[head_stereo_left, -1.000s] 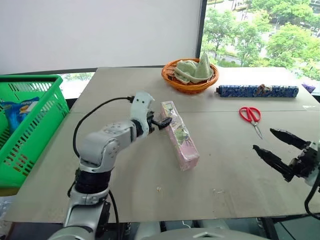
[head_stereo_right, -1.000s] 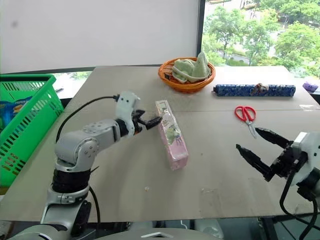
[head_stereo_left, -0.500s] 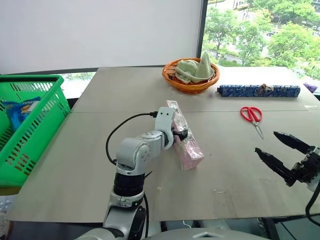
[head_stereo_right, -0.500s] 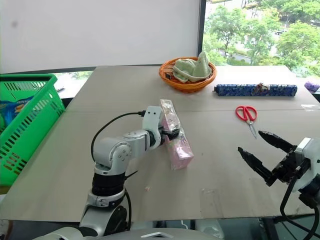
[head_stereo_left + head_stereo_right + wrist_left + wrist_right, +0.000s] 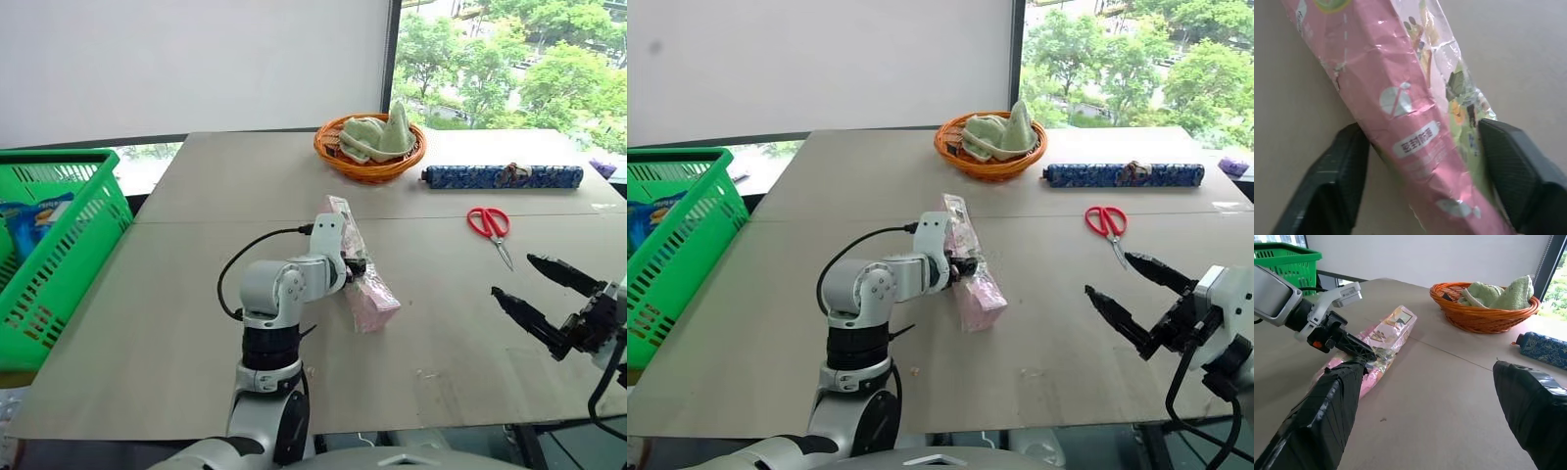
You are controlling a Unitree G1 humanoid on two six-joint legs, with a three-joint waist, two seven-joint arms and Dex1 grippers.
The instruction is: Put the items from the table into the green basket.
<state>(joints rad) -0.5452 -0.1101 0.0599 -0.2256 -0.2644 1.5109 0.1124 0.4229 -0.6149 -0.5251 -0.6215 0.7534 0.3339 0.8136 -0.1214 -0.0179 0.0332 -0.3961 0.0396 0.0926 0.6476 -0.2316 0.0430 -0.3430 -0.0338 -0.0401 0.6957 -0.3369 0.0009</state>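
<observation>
— Pink box [image 5: 359, 264]?
— Lying on the table [image 5: 196, 294], near the seam across it, a little to the near side of the orange wicker basket [image 5: 370, 157]. Wrapped in crinkled clear film, floral print along one face.

— Any writing on it?
— A small white label with a line of characters, seen in the left wrist view, clear enough to make out. A round white mark above that label. Nothing else legible.

— Left gripper [image 5: 1420, 161]?
— At the box's middle, one black finger [image 5: 1339, 176] against each long side, jaws clamped around the box. Box resting on the table.

— Right gripper [image 5: 544, 299]?
— Hovering above the table's near right corner, well apart from the box, jaws spread wide, nothing between them.

— Green basket [image 5: 59, 235]?
— Off the table's left edge, well apart from the box. A blue packet [image 5: 29, 220] inside, print on it unreadable.

— Other things?
— Red-handled scissors [image 5: 490, 227] to the right of the box; long blue patterned roll [image 5: 502, 177] beyond the scissors, beside the wicker basket.
</observation>
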